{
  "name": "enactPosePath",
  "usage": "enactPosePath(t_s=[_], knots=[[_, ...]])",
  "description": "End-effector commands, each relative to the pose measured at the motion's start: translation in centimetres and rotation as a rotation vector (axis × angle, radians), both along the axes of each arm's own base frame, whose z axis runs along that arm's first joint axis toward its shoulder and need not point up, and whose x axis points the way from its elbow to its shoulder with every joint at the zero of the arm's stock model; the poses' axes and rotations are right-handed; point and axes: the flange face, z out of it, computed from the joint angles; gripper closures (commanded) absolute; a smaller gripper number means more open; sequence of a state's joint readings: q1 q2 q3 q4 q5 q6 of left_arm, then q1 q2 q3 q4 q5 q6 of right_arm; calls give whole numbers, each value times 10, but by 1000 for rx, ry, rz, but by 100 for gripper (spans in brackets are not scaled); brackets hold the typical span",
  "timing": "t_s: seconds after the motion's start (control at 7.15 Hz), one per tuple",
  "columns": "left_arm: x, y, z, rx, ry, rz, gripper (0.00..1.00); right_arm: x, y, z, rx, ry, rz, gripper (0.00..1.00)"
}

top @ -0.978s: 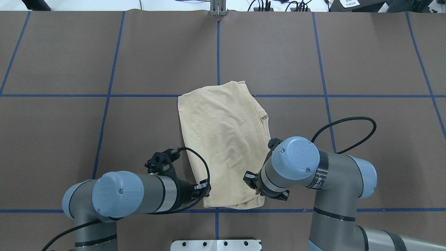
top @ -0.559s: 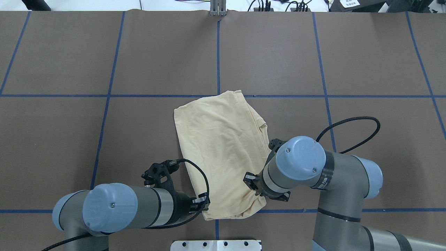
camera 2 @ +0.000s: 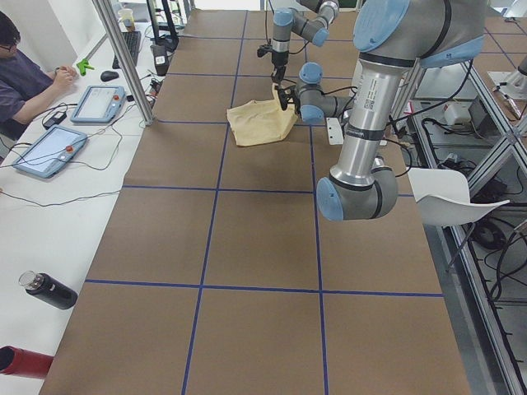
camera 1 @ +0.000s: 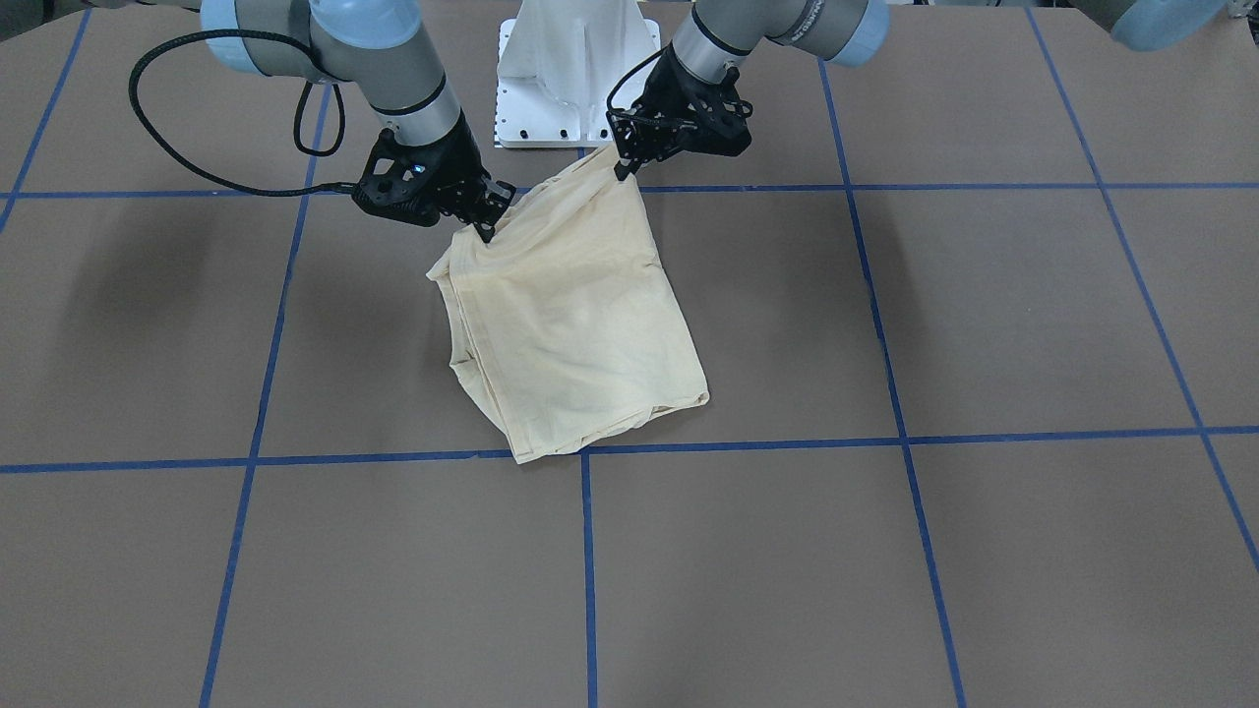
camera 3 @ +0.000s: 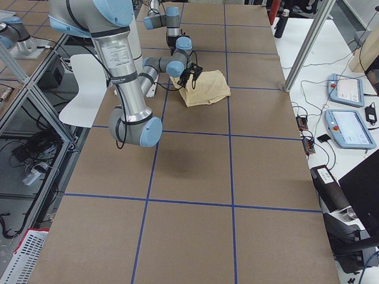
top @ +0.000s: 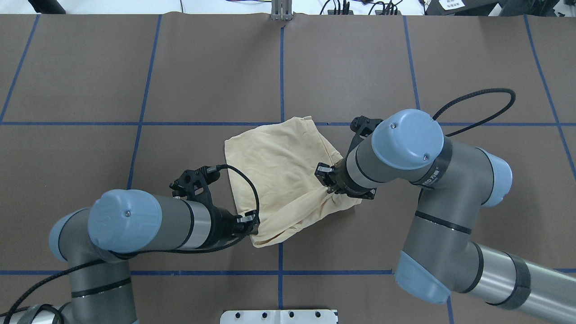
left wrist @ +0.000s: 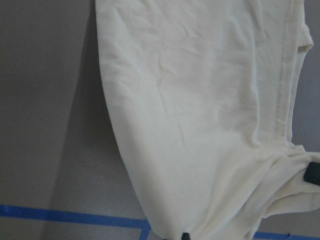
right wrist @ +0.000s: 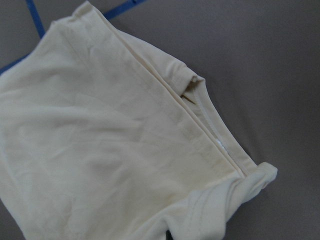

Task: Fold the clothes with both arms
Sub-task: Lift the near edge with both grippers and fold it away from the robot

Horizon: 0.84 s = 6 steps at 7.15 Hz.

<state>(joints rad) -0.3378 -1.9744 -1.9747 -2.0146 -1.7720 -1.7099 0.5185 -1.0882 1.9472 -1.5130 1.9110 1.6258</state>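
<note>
**Shirt of pale cream-yellow cloth (top: 279, 175), folded, held up at two corners**

Both grippers are black and have two fingers each, and both have a pinch on the shirt. The left gripper (camera 1: 621, 172) has its jaws squeezed tight on one near corner, with only thin cloth between them. The right gripper (camera 1: 487, 232) has its jaws shut tight too, on the other near corner.

The shirt stretches between the two pairs of jaws. The edge that runs from one pair to the other is lifted off the brown table cover (top: 202, 67) and sags a little in the middle. From the jaws the cloth slopes down and away from the robot, and its far part lies flat on the table. The far edge, well away from both pairs of jaws, touches a blue tape line (top: 180, 123).

The left jaws sit closer to the robot than the right jaws do. The white metal base (camera 1: 575, 59) stands near the left jaws, on the robot's side of them.

In the right wrist view, layers of cloth are stacked along a folded edge just past the right jaws. In the left wrist view, the cloth bunches into wrinkles close to the left jaws. The jaws are mostly hidden in both wrist views, so I cannot tell how many layers each pair holds.
</note>
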Motion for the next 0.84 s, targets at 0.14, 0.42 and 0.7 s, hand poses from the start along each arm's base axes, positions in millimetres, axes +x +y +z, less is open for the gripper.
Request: enactPosePath(t_s=[0.14,0.42,0.7], knots=[[-50,-69,-3,54,-10,-32,100,-3,-64,-40,100,-12,47,100],[-44,-101,-2,66,-35,-67,100,-27,-101,-30,134,-15,87,100],[-1,-144,20,65,-113,-75,100,-46,-127,-15,140,22,125,100]])
